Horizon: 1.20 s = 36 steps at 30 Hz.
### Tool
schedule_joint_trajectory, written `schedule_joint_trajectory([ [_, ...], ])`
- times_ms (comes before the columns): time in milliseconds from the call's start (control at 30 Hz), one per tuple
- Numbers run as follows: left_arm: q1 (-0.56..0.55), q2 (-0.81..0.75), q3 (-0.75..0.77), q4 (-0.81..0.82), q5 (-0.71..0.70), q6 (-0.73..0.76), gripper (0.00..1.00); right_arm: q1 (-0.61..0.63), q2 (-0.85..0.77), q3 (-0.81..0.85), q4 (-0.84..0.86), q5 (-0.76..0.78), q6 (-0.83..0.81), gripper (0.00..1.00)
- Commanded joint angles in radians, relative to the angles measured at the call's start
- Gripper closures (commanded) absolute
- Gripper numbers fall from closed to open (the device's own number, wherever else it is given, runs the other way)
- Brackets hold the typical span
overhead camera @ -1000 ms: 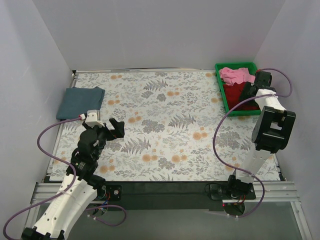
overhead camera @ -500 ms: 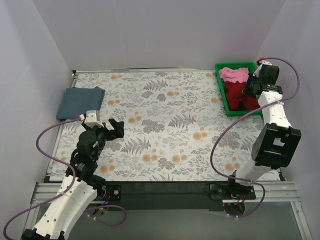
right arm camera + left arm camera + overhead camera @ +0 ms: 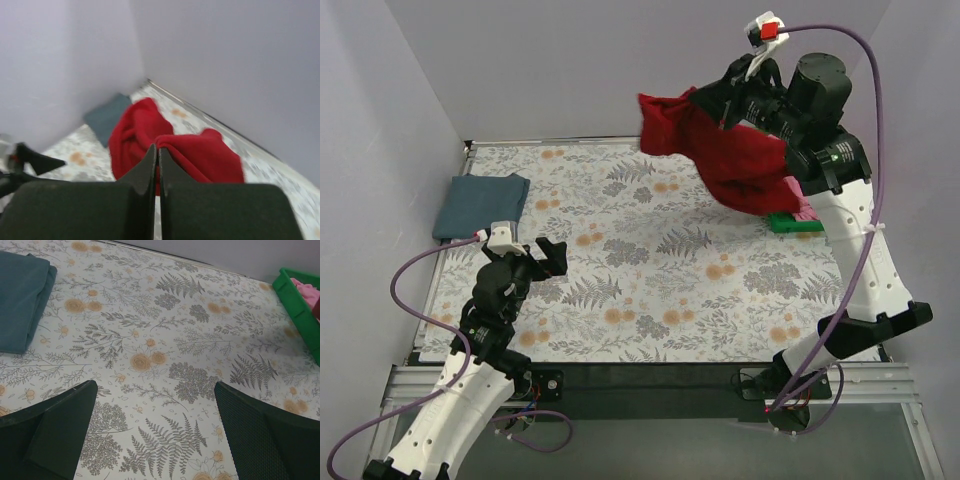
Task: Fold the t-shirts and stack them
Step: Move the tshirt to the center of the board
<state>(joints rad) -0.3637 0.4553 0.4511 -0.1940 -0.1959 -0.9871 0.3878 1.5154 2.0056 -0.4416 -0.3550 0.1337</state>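
Observation:
My right gripper [image 3: 718, 108] is shut on the dark red t-shirt [image 3: 735, 160] and holds it high in the air above the table's back right; the shirt hangs bunched below it and also shows in the right wrist view [image 3: 200, 157]. The slate blue-grey t-shirt [image 3: 480, 204] lies folded at the table's back left, seen also in the left wrist view [image 3: 20, 300]. A little of the pink t-shirt [image 3: 309, 290] shows in the green bin [image 3: 795, 222]. My left gripper [image 3: 553, 256] is open and empty above the table's left side.
The green bin stands at the back right, mostly hidden behind the hanging red shirt in the top view. White walls close in the table on three sides. The floral tablecloth [image 3: 650, 260] covers the table.
My right arm has risen sharply from the green bin, pulling the dark red t-shirt up and out toward the left. My left arm has not moved.

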Motion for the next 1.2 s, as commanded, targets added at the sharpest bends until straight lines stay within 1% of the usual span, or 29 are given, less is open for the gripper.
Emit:
schedule_joint_trajectory([
  [0, -0.003, -0.013, -0.006, 0.002, -0.023, 0.004, 0.02, 0.052, -0.026, 0.082, 0.113, -0.162, 0.082, 0.99],
  [33, -0.003, -0.015, -0.006, 0.001, -0.025, 0.004, 0.02, 0.059, -0.038, 0.062, 0.168, -0.18, 0.09, 0.99],
  [67, -0.004, -0.02, -0.006, 0.001, -0.023, 0.004, 0.02, 0.06, -0.07, -0.003, 0.194, -0.18, 0.096, 0.99],
  [167, -0.003, -0.02, -0.006, 0.001, -0.028, 0.002, 0.02, 0.06, -0.135, -0.131, 0.23, -0.122, 0.071, 0.99],
  [200, -0.004, -0.02, -0.008, 0.002, -0.03, 0.002, 0.02, 0.06, -0.15, -0.228, 0.23, -0.11, 0.058, 0.99],
  [267, -0.004, -0.017, -0.011, 0.001, -0.027, 0.002, 0.02, 0.06, -0.197, -0.357, 0.234, -0.053, 0.046, 0.99],
  [300, -0.004, -0.014, -0.009, 0.001, -0.025, 0.001, 0.02, 0.06, -0.211, -0.493, 0.234, -0.032, 0.043, 0.99],
  [400, -0.003, -0.006, -0.009, 0.001, -0.019, 0.001, 0.02, 0.059, -0.262, -0.699, 0.234, 0.08, 0.056, 0.99],
  [433, -0.004, -0.001, -0.009, 0.001, -0.019, 0.001, 0.02, 0.059, -0.274, -0.822, 0.227, 0.146, 0.05, 0.98],
  [467, -0.003, 0.002, -0.009, 0.001, -0.019, -0.001, 0.02, 0.05, -0.3, -0.888, 0.218, 0.199, 0.073, 0.94],
  [500, -0.004, 0.003, -0.009, 0.001, -0.019, -0.001, 0.02, 0.037, -0.314, -0.942, 0.207, 0.25, 0.09, 0.91],
  [533, -0.004, 0.008, -0.011, -0.001, -0.017, -0.002, 0.02, 0.023, -0.326, -1.035, 0.169, 0.349, 0.108, 0.87],
  [567, -0.004, 0.013, -0.009, -0.001, -0.017, -0.004, 0.02, -0.019, -0.343, -1.066, 0.14, 0.419, 0.162, 0.78],
  [633, -0.004, 0.034, -0.008, -0.004, -0.019, -0.024, 0.02, -0.064, -0.354, -1.128, 0.072, 0.485, 0.191, 0.69],
  [667, -0.003, 0.048, -0.006, -0.008, -0.017, -0.031, 0.02, -0.075, -0.365, -1.133, 0.06, 0.497, 0.181, 0.58],
  [700, -0.003, 0.06, -0.002, -0.012, -0.016, -0.039, 0.02, -0.073, -0.369, -1.133, 0.049, 0.493, 0.161, 0.55],
  [767, -0.004, 0.107, 0.014, -0.027, -0.016, -0.083, 0.02, -0.06, -0.385, -1.128, 0.052, 0.378, 0.08, 0.48],
  [833, -0.004, 0.147, 0.03, -0.042, -0.019, -0.116, 0.02, -0.027, -0.383, -1.122, 0.058, 0.264, 0.019, 0.47],
  [867, -0.004, 0.187, 0.038, -0.068, -0.028, -0.151, 0.02, 0.02, -0.371, -1.121, 0.058, 0.231, 0.006, 0.46],
  [933, -0.003, 0.235, 0.05, -0.116, -0.065, -0.198, 0.02, 0.077, -0.353, -1.133, 0.066, 0.154, -0.022, 0.46],
  [967, -0.004, 0.258, 0.063, -0.128, -0.068, -0.225, 0.02, 0.144, -0.331, -1.143, 0.069, 0.149, -0.028, 0.46],
  [1033, -0.003, 0.321, 0.078, -0.16, -0.088, -0.257, 0.02, 0.213, -0.308, -1.18, 0.072, 0.165, -0.049, 0.46],
  [1067, -0.004, 0.348, 0.086, -0.179, -0.094, -0.274, 0.02, 0.285, -0.284, -1.199, 0.076, 0.174, -0.057, 0.46],
  [1133, -0.004, 0.365, 0.087, -0.191, -0.106, -0.283, 0.02, 0.36, -0.262, -1.211, 0.081, 0.201, -0.068, 0.46],
  [1167, -0.003, 0.37, 0.09, -0.191, -0.111, -0.285, 0.02, 0.432, -0.239, -1.214, 0.083, 0.211, -0.074, 0.46],
])
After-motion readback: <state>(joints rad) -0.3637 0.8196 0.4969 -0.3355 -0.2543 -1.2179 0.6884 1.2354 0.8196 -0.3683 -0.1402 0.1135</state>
